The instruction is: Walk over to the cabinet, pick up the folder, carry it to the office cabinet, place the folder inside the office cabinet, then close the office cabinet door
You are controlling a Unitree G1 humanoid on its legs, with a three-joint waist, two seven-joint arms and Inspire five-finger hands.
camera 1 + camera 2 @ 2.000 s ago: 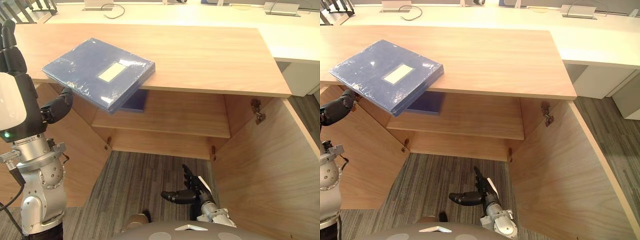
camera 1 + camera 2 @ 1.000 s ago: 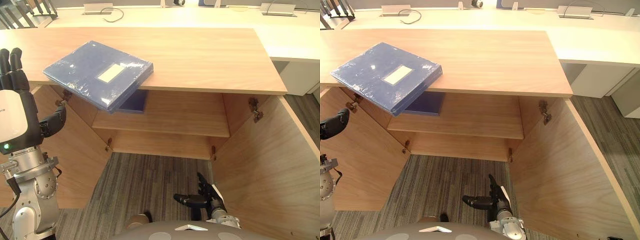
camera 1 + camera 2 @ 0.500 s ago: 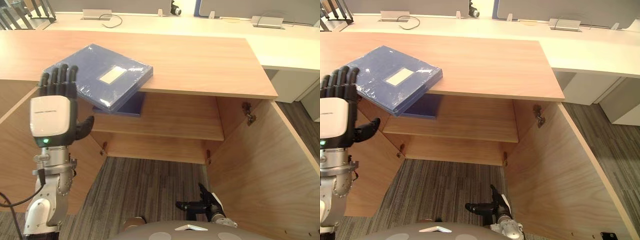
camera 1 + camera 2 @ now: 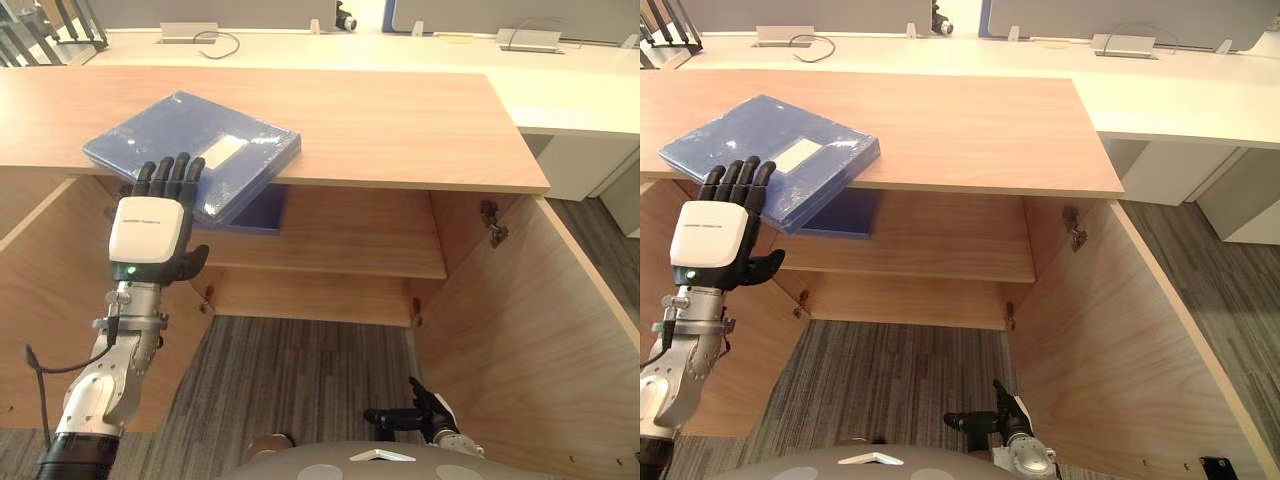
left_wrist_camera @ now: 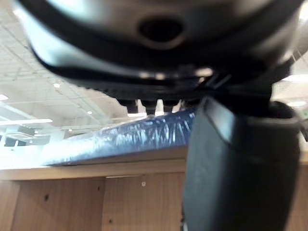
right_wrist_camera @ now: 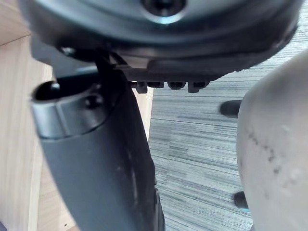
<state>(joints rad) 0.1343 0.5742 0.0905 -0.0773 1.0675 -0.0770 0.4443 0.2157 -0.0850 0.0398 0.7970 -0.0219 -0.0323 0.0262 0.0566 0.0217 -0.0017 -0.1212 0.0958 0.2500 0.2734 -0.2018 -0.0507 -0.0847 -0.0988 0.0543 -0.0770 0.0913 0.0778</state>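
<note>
Evidently mid-pickup, the left hand (image 4: pixel 150 226), fingers straight and empty, is raised at the folder (image 4: pixel 190 130) overhanging the cabinet top (image 4: pixel 400 120) and should next grip that edge, while the right hand (image 4: pixel 425 408) hangs open below.

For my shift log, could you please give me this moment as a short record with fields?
folder: blue, film-wrapped, flat on the cabinet top, near corner overhanging the front edge
left hand: raised at the folder's near edge, fingers straight; contact unclear
right hand: low over the carpet, fingers relaxed, holding nothing
left door and right door: both swung open
shelf: a dark blue item lies below the folder
task stage: folder not yet picked up
</note>
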